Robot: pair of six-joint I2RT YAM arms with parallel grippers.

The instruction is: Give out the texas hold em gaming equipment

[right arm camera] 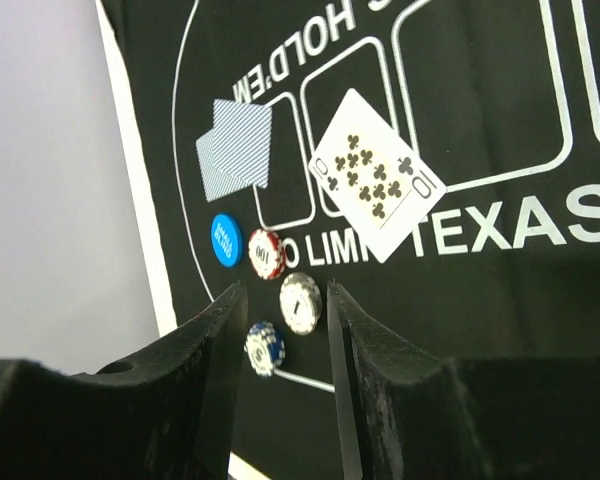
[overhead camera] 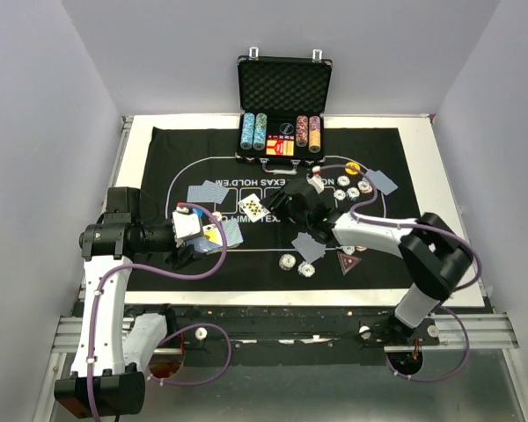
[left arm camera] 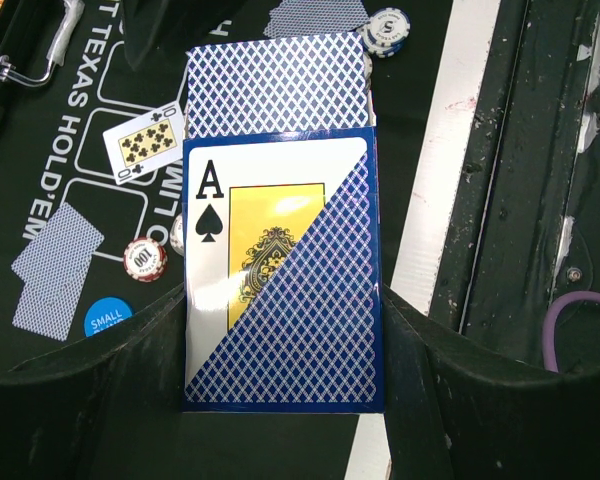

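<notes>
The left end effector is clenched on a blue-backed pack of playing cards showing an ace of spades, held above the black mat. The right end effector is released and hovers over the mat near a face-up ten of clubs.

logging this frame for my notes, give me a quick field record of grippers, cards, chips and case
left gripper: shut on card box, blue-backed cards sticking out its top
right gripper: open, empty; white chip and blue chip show between its fingers
face-up card: ten of clubs, on the mat
blue button: beside red chip
case: open, at the mat's far side
</notes>
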